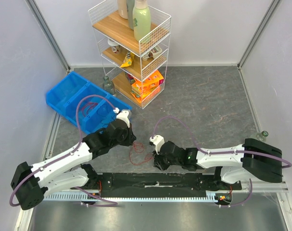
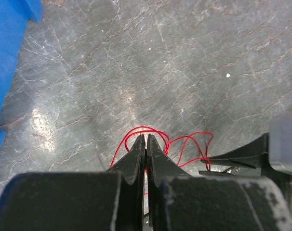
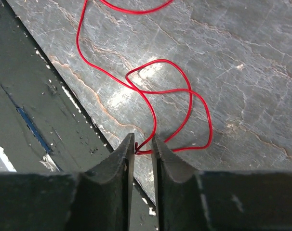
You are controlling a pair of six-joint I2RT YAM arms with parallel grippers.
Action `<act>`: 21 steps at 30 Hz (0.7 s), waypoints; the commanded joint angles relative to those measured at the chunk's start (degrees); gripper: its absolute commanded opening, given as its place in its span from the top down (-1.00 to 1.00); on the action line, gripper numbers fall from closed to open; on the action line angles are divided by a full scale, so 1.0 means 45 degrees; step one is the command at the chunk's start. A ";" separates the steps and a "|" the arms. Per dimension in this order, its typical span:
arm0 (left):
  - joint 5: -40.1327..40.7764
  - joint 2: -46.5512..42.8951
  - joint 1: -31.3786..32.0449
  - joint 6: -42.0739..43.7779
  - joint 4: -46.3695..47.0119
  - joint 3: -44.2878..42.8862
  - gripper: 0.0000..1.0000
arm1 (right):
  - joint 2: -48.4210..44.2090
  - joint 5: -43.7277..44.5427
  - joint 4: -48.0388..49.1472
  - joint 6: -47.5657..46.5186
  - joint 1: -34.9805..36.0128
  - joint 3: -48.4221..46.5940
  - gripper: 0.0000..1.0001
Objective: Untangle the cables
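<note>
Handling thin, limp red cables [image 3: 147, 103]: your left tool [image 2: 146, 139] pinches one loop, your right tool [image 3: 143, 142] stands narrowly apart around a strand; take hold there

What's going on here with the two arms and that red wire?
Two robot arms are working on a loose tangle of red cable lying on the grey table. The left pincer is shut at the loops and appears to pinch a strand. The right pincer sits low, narrowly open with a strand between its tips, not clamped. The loops cross each other, so the untangling isn't done.
</note>
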State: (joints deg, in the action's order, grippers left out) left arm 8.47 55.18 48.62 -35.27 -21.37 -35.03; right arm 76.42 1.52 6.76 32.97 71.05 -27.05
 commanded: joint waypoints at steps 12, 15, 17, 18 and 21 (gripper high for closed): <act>0.4931 -0.7062 0.0035 0.2094 -0.2342 -0.4988 0.96 | -0.3192 0.6943 -0.4546 0.2201 -0.0416 -0.0356 1.00; 0.5907 -0.8098 0.0055 0.2270 -0.2556 -0.5399 0.96 | -0.3836 0.8272 -0.5932 0.3255 -0.0826 -0.0376 1.00; 0.6571 -0.8724 0.0035 0.2290 -0.2790 -0.5536 0.97 | -0.4655 0.8957 -0.6676 0.3862 -0.0983 -0.0318 1.00; 0.6904 -0.8978 0.0035 0.2348 -0.2849 -0.5556 0.97 | -0.5007 0.9288 -0.6950 0.4038 -0.1022 -0.0259 1.00; 0.7745 -0.9623 0.0035 0.2446 -0.3083 -0.5517 0.96 | -0.6353 0.9623 -0.7167 0.3943 -0.1061 -0.0045 1.00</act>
State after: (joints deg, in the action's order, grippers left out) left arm 35.11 13.85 48.64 -27.07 -32.16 -59.86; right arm 54.22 36.58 -20.75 46.85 66.57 -27.11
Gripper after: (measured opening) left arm 0.029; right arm 0.010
